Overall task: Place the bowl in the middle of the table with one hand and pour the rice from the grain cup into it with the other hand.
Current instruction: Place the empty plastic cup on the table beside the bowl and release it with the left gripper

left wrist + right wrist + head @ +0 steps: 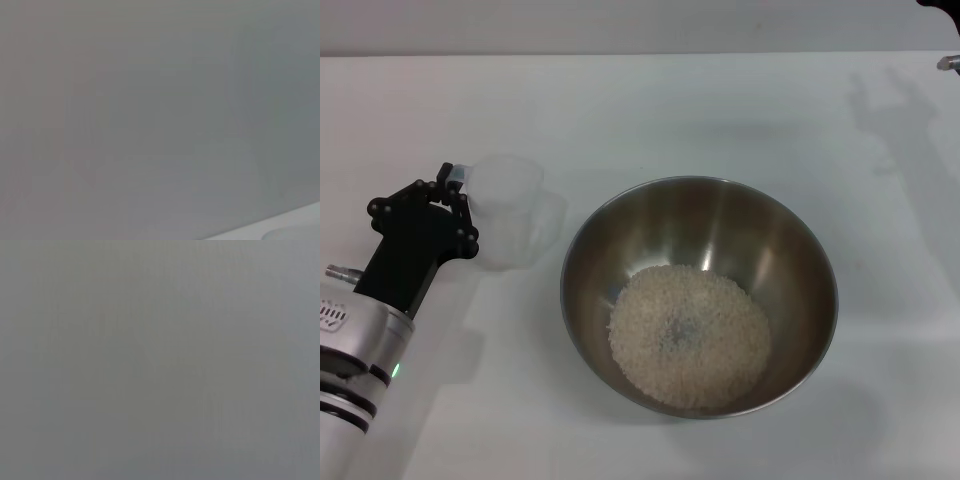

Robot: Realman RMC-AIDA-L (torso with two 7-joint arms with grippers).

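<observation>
Rice [689, 335] heaped in bowl [700, 292], mid-worktop [650, 110]; grain cup [510, 210] looked empty, upright just beside bowl.

Left pincer [455, 185] at cup wall, gripping the cup. Right pincer [945, 30] barely visible at far corner. Cup judged light, thin, slippery: best held mid-wall. White worktop flat, ample room.

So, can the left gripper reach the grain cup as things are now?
Probably yes: the left gripper is right at the grain cup, standing left of the bowl, with nothing between them.
</observation>
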